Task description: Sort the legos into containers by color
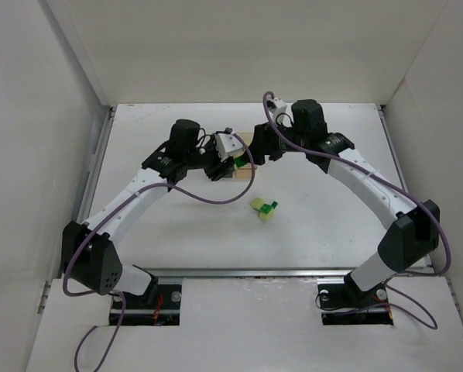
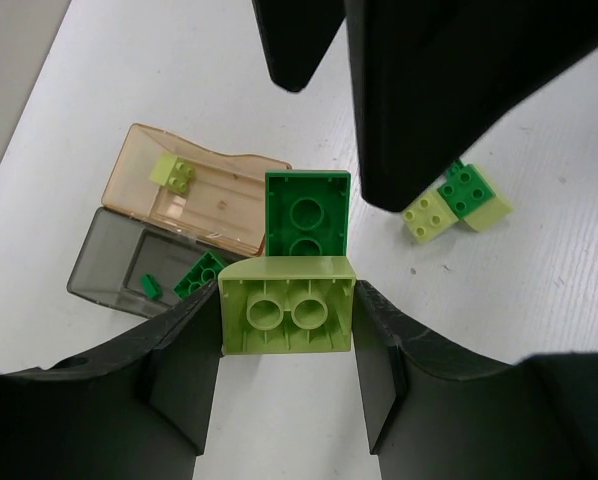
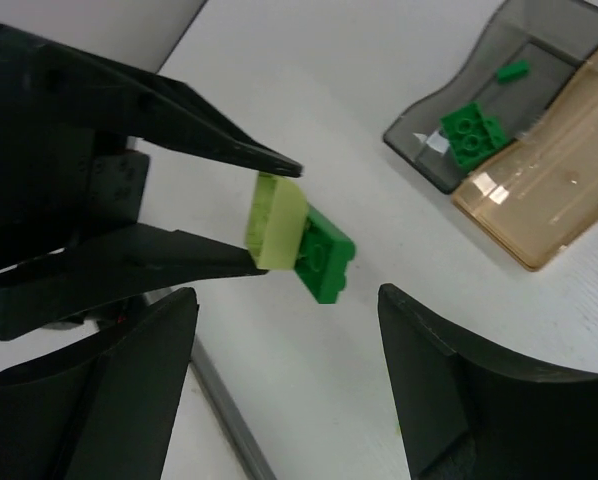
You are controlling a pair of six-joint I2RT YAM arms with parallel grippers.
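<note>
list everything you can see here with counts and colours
joined pair of plastic bricks: 1 pale yellow-green, 1 dark green, stuck together, held above the table
light tan open-topped plastic box: 1, on the table, against the grey box
pale yellow-green brick: 1, inside the tan box
dark smoky grey open-topped box: 1, on the table
dark green bricks: 2, one square and one smaller, inside the grey box
loose brick cluster: about 3, pale yellow-green and dark green, on the table apart from the boxes
white table: 1
left gripper: shut on the joined pair
right gripper: open, near the pair's dark green end
</note>
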